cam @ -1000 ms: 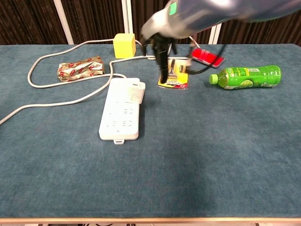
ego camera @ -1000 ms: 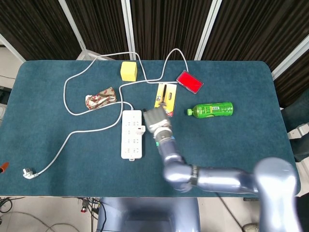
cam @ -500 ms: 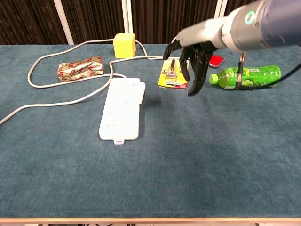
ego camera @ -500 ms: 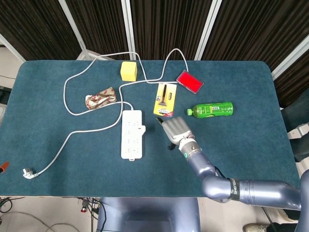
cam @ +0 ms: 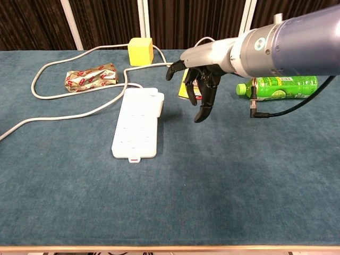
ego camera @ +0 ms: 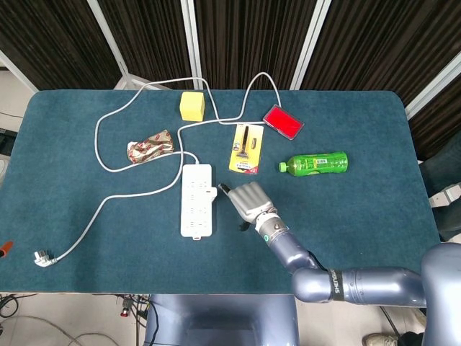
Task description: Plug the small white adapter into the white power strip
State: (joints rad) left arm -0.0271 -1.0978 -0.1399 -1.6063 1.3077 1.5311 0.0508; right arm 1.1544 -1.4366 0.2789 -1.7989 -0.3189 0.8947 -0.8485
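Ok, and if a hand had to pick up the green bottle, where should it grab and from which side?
Probably the labelled middle of the green bottle, coming straight down from above with the fingers across its width. It lies flat on its side with nothing touching it, so both long sides of the round body are free. The right hand, empty with fingers apart, is nearest.

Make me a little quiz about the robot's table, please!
1. True or false: the right hand holds the green bottle.
2. What colour is the cube at the far side of the table?
3. Where is the small white adapter? A) on the power strip B) beside the snack packet C) in the hand

Key: 1 false, its fingers are spread with nothing in them; 2 yellow; 3 A.
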